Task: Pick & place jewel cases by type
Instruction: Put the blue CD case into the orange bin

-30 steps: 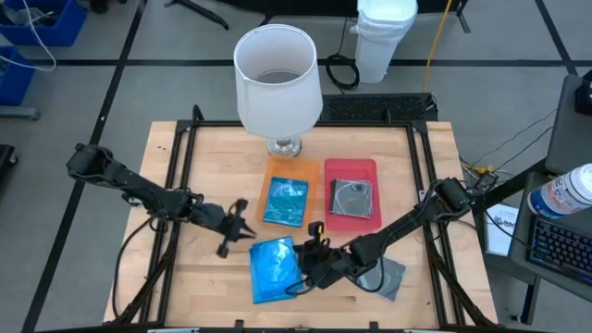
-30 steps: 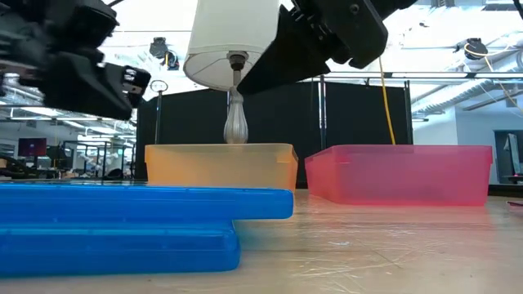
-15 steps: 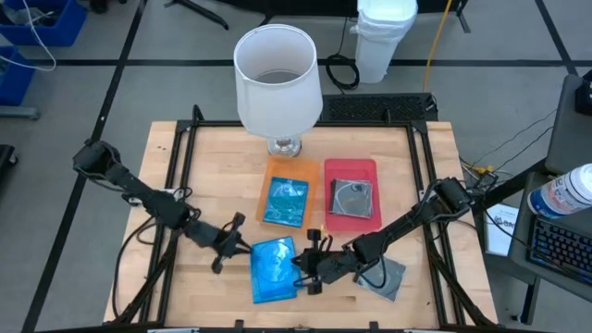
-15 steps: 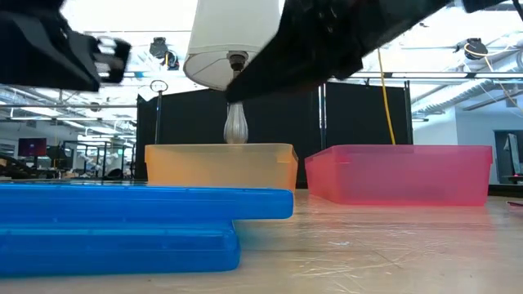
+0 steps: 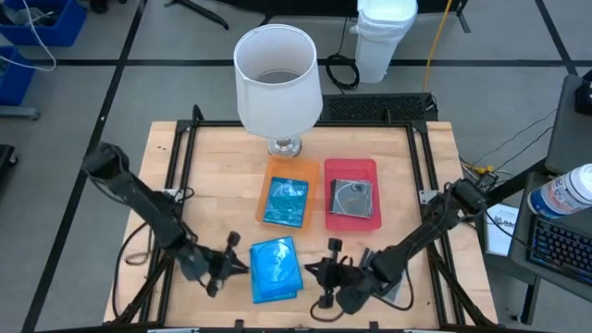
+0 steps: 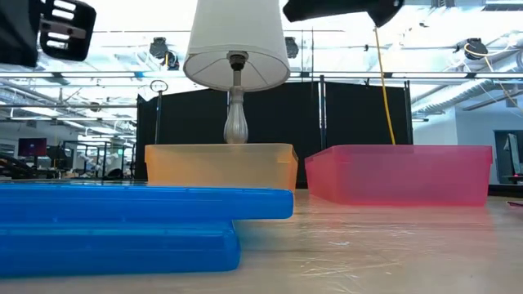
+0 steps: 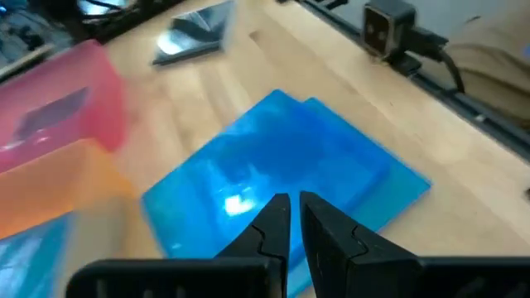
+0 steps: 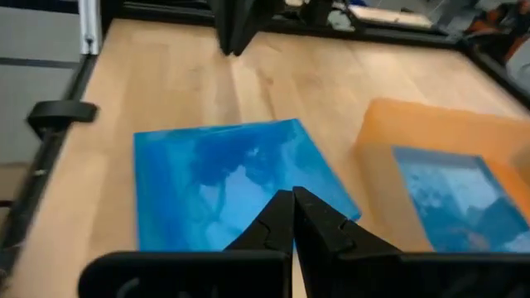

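Two translucent blue jewel cases [image 5: 276, 268] lie stacked near the table's front edge, the upper one slightly askew on the lower [image 6: 122, 220]. My left gripper [image 5: 233, 263] hovers shut just left of the stack, pointing at it [image 7: 290, 207]. My right gripper [image 5: 320, 274] hovers shut just right of the stack [image 8: 291, 203]. Another blue case lies in the orange tray [image 5: 289, 200]. A clear case with a silvery disc lies in the red tray [image 5: 351, 199]. A grey case [image 7: 195, 33] lies flat on the table by my right arm.
A white-shaded lamp [image 5: 277, 79] stands at the far middle of the table, just behind the orange tray. Black rails [image 5: 180, 166] run along the table's sides. Bare wood lies left of the trays.
My left gripper has swung toward the table's near edge and now sits beside the stack's left side. My right gripper has drawn back off the blue stack toward the right and near edge, rolling as it went. The blue cases have stayed where they were.
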